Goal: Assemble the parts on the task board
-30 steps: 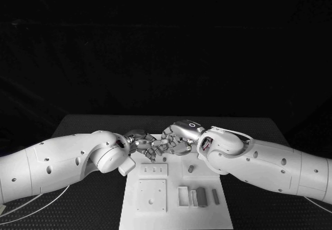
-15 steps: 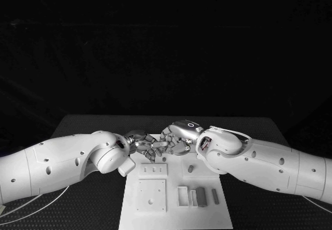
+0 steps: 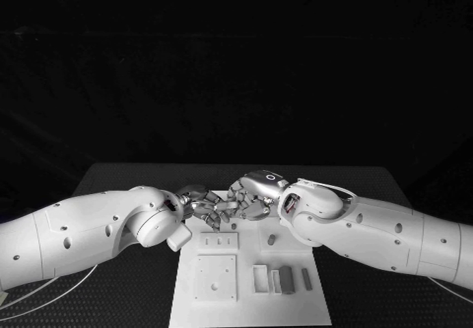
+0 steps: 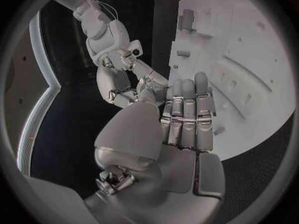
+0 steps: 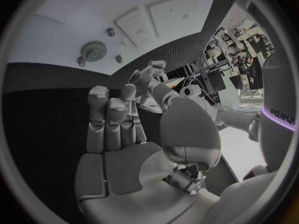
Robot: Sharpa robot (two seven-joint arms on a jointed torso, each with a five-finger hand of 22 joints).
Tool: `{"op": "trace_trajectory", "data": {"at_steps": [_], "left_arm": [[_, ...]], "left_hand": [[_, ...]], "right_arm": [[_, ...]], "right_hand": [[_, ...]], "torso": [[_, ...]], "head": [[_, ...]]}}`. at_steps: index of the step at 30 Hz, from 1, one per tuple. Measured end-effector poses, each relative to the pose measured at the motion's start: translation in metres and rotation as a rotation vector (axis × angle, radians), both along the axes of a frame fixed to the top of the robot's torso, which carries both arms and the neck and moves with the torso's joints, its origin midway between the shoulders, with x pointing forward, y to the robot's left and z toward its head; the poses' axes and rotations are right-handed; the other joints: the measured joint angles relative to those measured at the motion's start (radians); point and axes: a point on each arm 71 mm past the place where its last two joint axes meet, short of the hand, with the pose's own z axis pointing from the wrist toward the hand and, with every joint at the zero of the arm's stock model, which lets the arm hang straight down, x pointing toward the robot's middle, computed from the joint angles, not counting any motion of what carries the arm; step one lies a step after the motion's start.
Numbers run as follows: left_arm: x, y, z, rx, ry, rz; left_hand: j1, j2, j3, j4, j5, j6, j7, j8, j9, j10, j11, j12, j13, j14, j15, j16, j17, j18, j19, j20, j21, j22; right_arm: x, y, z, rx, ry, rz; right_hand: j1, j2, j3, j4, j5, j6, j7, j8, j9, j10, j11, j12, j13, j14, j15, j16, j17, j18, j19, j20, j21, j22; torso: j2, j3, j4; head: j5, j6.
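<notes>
The white task board (image 3: 247, 301) lies on the black table in front of me. Over its far end my left hand (image 3: 203, 205) and right hand (image 3: 252, 197) meet, fingertips touching. In the left wrist view the left hand (image 4: 181, 119) has straight fingers held together with the thumb (image 4: 140, 124) folded towards them, and the right hand (image 4: 121, 69) reaches to its thumb tip. The right hand (image 5: 118, 129) looks the same, with the left hand (image 5: 148, 77) just beyond its fingertips. Whether a part sits between the hands is hidden. Grey parts (image 3: 286, 280) stand in the board's near right area.
On the board sit a slotted plate (image 3: 220, 241), a square plate (image 3: 215, 277) and a small peg (image 3: 272, 240). The right wrist view shows a gear (image 5: 93, 50) and small pegs (image 5: 118, 58) on the board. Black table (image 3: 128, 178) surrounds it.
Both hands stay together over the board's far end. The right arm has edged slightly towards the left; nothing on the board has moved.
</notes>
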Motion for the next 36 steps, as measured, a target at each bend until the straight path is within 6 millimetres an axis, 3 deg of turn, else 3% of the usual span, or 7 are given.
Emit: {"op": "trace_trajectory", "data": {"at_steps": [36], "left_arm": [[0.0005, 0.0017, 0.0004, 0.015, -0.010, -0.008]], "left_hand": [[-0.014, -0.032, 0.034, -0.003, 0.000, 0.006, -0.002, 0.005, 0.001, 0.007, -0.007, 0.008, 0.008, 0.007, -0.007, 0.021, -0.006, 0.001, 0.009, -0.002, 0.000, 0.016]], "right_arm": [[0.0003, 0.0000, -0.0040, -0.014, 0.013, -0.003]], "right_hand": [[0.003, 0.002, 0.000, 0.000, -0.003, -0.002, 0.002, -0.003, 0.004, -0.004, -0.004, 0.004, 0.000, -0.001, 0.000, 0.000, 0.003, 0.000, -0.005, -0.002, 0.000, 0.000]], "torso": [[0.000, 0.0009, -0.0006]], "head": [[-0.002, -0.002]]}}
